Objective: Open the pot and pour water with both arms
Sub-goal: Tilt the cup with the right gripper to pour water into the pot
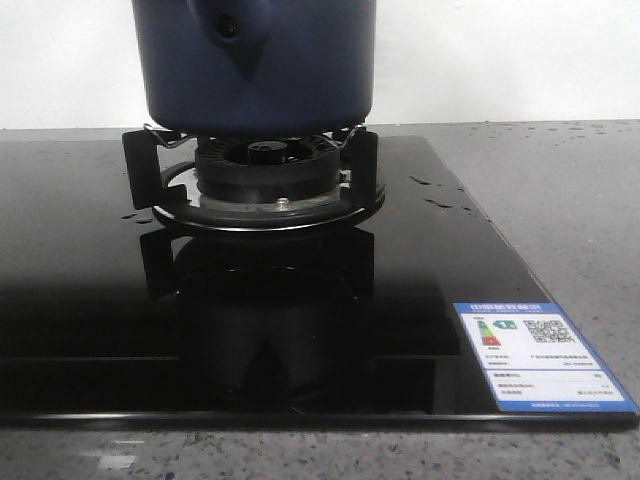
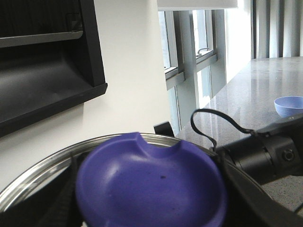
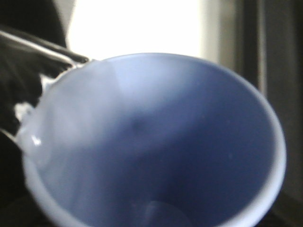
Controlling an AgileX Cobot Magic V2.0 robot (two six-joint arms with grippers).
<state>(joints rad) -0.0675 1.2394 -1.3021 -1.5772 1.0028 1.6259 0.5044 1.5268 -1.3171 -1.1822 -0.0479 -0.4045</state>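
Observation:
The dark navy-blue pot (image 1: 255,60) stands on the gas burner (image 1: 265,170), its handle stub with the round hole (image 1: 232,30) facing me. Its top is cut off in the front view, and neither gripper shows there. In the left wrist view my left gripper (image 2: 151,203) is shut on the lid's blue knob (image 2: 151,182), dark fingers (image 2: 239,189) at its sides, the lid's steel rim (image 2: 42,163) around it. I cannot tell whether the lid is lifted. A pale-blue cup (image 3: 156,142) fills the right wrist view, mouth toward the camera, and hides the right fingers.
The burner sits on a black glass hob (image 1: 100,300) with an energy label (image 1: 540,355), set in a grey stone counter (image 1: 560,180) with water drops (image 1: 440,195). A black range hood (image 2: 42,71) hangs above. My right arm (image 2: 267,151) is beside the lid. The pale-blue cup is just beyond that arm.

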